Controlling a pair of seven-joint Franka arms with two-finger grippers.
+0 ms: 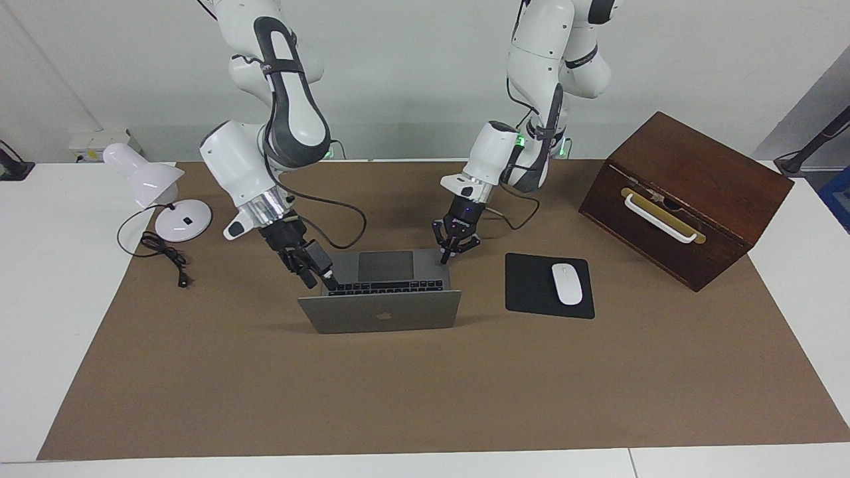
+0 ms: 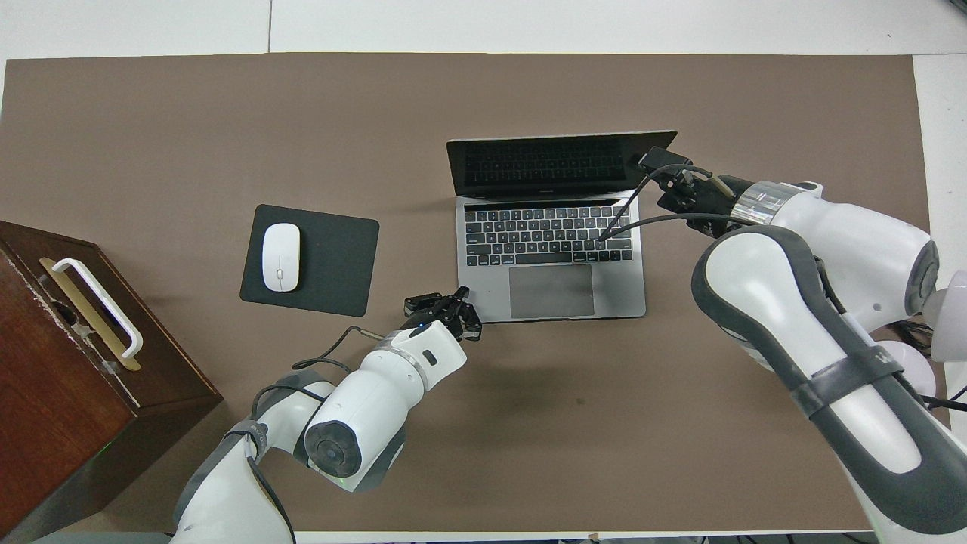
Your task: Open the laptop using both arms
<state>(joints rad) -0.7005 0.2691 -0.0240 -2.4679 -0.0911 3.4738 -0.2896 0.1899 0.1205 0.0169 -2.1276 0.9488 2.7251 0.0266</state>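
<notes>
Dark brown wood makes up the box (image 1: pixel 687 196) you see toward the left arm's end of the worktop (image 1: pixel 398 385); its lid is shut, a white handle (image 1: pixel 661 218) crosses one face, and its contents are hidden from you.

Your laptop (image 1: pixel 385 292) stands open near the middle of the brown worktop, somewhat closer to the robots' edge. Its silver-grey lid is raised roughly upright, dark apple logo facing away from the robots, and the dark screen, black keys and grey trackpad (image 2: pixel 551 291) show in the overhead view.

Your left end effector (image 1: pixel 453 249) sits at the base's corner nearest the robots on the mousepad side, fingers closed and holding nothing. Your right end effector (image 1: pixel 312 265) is at the lid's side edge toward the right arm's end; it is open and grips nothing.

Beside the laptop, a white mouse (image 1: pixel 567 283) lies on a black mousepad (image 1: pixel 531 292). A white desk lamp (image 1: pixel 156 189) stands near the worktop's corner by the right arm.
</notes>
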